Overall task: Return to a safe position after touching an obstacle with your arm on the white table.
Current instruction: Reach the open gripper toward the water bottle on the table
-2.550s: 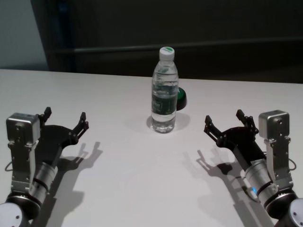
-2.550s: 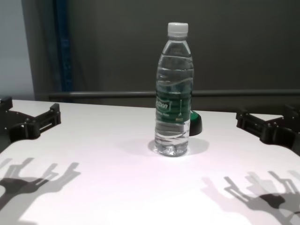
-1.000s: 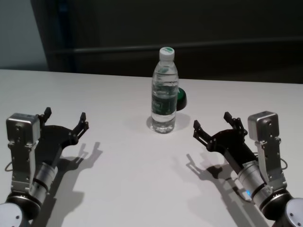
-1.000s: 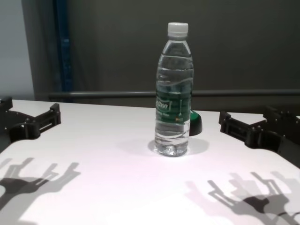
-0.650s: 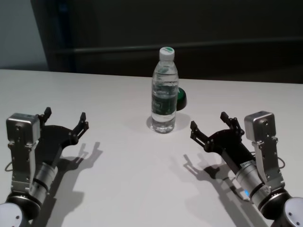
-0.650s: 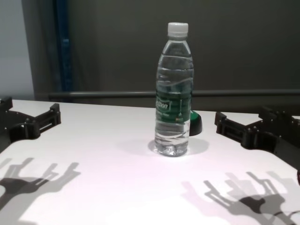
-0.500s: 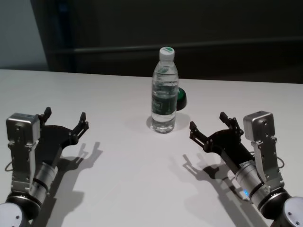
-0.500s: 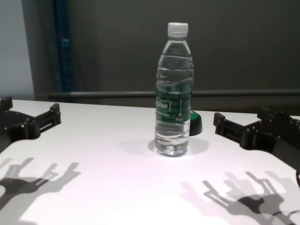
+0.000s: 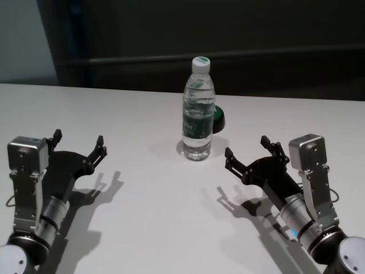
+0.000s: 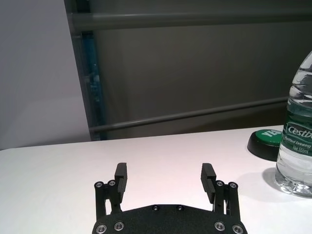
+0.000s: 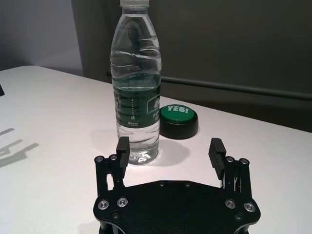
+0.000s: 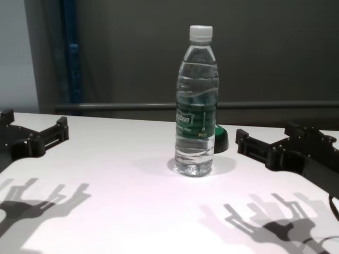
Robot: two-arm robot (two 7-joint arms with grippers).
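Bottle (image 9: 198, 111) upright on white table (image 9: 142, 222) | right gripper (image 9: 247, 151) near it, apart, fingers spread, empty | left gripper (image 9: 78, 144) parked left, fingers spread

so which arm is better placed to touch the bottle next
Right. The right hand hangs open close beside the bottle, fingers aimed at it; the left hand sits open, far off across the table.

**Left gripper wide open above the table**

The left gripper (image 10: 165, 178) hovers over the white table (image 10: 58, 170), fingers (image 10: 120, 173) spread apart. The water bottle (image 10: 297, 141) stands upright off to one side, a black-and-green button (image 10: 265, 142) just behind it.
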